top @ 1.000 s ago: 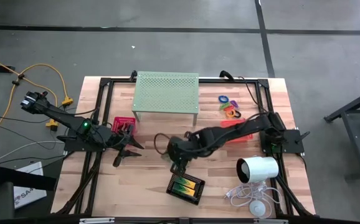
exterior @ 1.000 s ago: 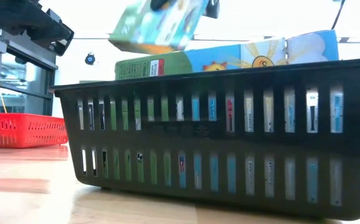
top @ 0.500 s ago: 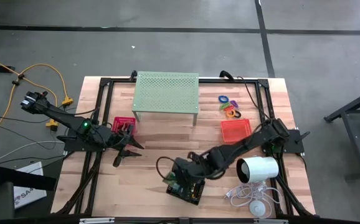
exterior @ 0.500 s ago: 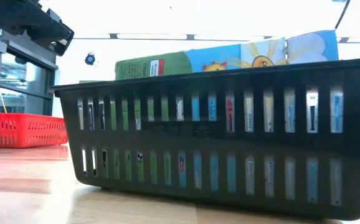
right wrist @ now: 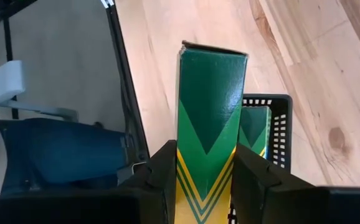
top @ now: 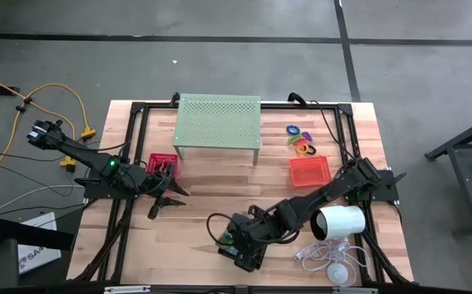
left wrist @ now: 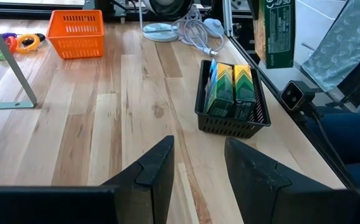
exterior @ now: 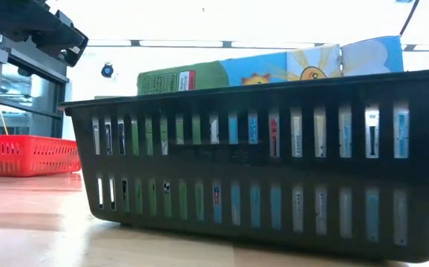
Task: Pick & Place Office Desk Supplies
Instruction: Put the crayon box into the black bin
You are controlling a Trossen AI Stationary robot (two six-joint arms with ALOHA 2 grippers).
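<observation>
A black slotted basket (top: 251, 256) stands near the table's front edge with green-and-yellow boxes (left wrist: 232, 84) upright in it. My right gripper (top: 234, 237) hangs over the basket, shut on another green-and-yellow box (right wrist: 210, 99). My left gripper (top: 169, 194) waits open at the table's left, next to a pink-red tray (top: 161, 162) and touching nothing. An orange tray (top: 309, 170) lies flat on the wood at the right, and coloured rings (top: 301, 140) lie beyond it. My right gripper pinches the box between its two fingers (right wrist: 161, 171), one on each long side, at the box's end nearest the wrist (right wrist: 203, 177). The fingers slant down from the table's right side and lie along the box. The box sticks out past them, lifted clear above the basket (right wrist: 273, 127).
A pale green perforated stand (top: 218, 122) stands at the back middle. A white cylinder (top: 338, 222) with its white cable (top: 326, 257) lies at the front right, close to the right arm. Bare wood lies between the stand and the basket.
My right gripper has swung toward the table's near edge with the box, from mid-table to above the black basket, turning a little. The box has stayed lifted in the hold and has left the low view.
</observation>
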